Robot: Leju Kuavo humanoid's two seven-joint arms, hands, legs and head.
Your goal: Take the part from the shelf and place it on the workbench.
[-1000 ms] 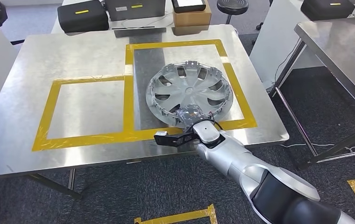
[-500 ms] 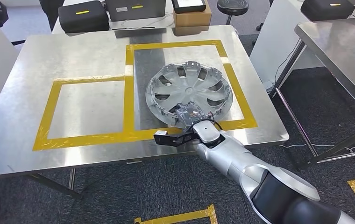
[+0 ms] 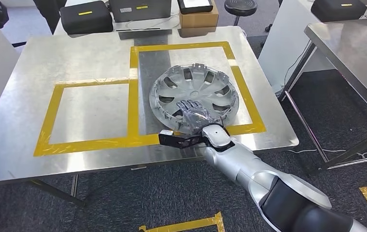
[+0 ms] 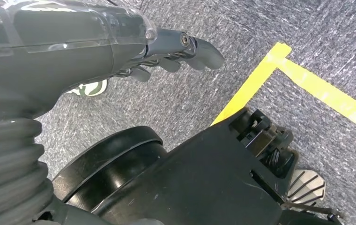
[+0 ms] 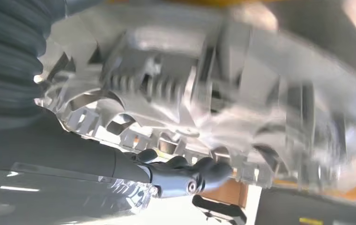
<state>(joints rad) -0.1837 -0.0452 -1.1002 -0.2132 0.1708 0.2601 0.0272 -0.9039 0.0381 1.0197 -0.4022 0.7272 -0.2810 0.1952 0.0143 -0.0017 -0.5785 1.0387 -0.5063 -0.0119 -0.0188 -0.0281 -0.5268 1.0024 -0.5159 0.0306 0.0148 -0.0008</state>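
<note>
Silver wheel cover (image 3: 195, 93) is laid near the workbench's (image 3: 90, 53) front edge; right hand (image 3: 190, 112) is spread open above it, so withdrawal is judged next.

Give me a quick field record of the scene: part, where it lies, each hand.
part: silver wheel cover
location: flat on the steel workbench, inside the right yellow-taped square
right hand: fingers spread over the cover's near rim, resting on it, no clear grip
left hand: hanging over carpet, holding nothing
task state: part is on the workbench
</note>
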